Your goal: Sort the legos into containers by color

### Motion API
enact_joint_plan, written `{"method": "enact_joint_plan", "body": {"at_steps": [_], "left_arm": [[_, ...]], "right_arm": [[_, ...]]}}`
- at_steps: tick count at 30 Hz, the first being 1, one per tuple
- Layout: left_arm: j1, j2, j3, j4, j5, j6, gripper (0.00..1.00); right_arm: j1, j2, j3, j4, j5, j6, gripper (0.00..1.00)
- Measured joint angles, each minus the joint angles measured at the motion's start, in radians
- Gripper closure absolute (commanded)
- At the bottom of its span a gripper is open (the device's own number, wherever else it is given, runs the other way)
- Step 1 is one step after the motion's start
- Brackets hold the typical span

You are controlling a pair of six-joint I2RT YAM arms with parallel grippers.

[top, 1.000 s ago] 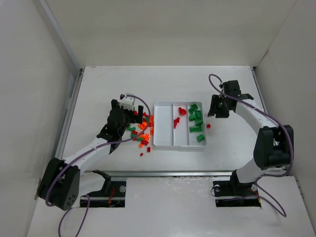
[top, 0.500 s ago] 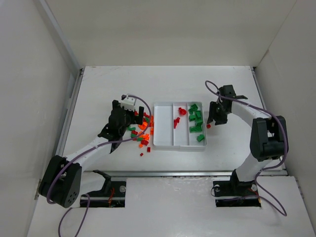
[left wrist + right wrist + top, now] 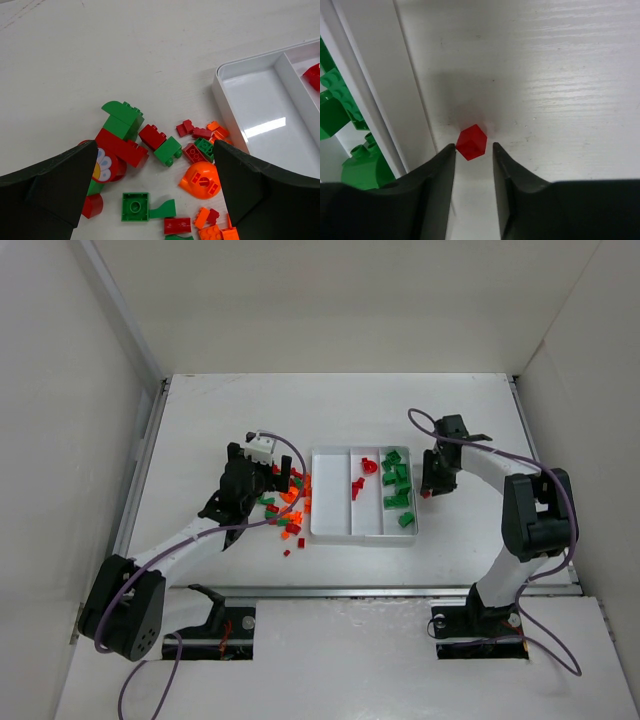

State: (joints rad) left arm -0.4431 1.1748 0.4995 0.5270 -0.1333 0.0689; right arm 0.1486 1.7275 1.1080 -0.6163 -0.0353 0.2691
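The white tray (image 3: 331, 531) has three compartments: the left one bare, the middle one with a few red legos (image 3: 357, 486), the right one with several green legos (image 3: 398, 485). A pile of red, green and orange legos (image 3: 286, 508) lies on the table left of the tray. My left gripper (image 3: 268, 490) is wide open over this pile; the left wrist view shows a green square brick (image 3: 135, 206) and an orange dome (image 3: 201, 180) between its fingers (image 3: 50, 185). My right gripper (image 3: 473, 149) is narrowly open around a small red brick (image 3: 471, 142) on the table beside the tray's right wall (image 3: 370, 75).
White walls enclose the table on the left, back and right. The right arm's cable loops above the tray's right end (image 3: 420, 420). Green legos (image 3: 335, 105) lie just inside the tray wall next to the right gripper.
My right gripper has moved left and lower, down onto the small red brick by the tray's right wall. The left arm has hardly moved.
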Motion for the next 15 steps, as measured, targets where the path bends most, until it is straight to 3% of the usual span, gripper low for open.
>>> {"method": "enact_joint_plan", "body": {"at_steps": [6,9,11,15], "left_arm": [[0.0,-0.005,0.0,0.0,-0.003,0.0,0.0],[0.0,-0.006,0.0,0.0,-0.003,-0.001,0.0],[0.0,-0.006,0.0,0.0,-0.003,-0.001,0.0],[0.0,-0.006,0.0,0.0,-0.001,0.003,0.0]], "right_arm": [[0.0,0.0,-0.001,0.003,0.018,0.004,0.69],[0.002,0.0,-0.005,0.013,0.02,0.01,0.84],[0.003,0.0,-0.006,0.018,0.021,0.01,1.0],[0.003,-0.008,-0.013,0.023,0.033,0.012,1.0]]}}
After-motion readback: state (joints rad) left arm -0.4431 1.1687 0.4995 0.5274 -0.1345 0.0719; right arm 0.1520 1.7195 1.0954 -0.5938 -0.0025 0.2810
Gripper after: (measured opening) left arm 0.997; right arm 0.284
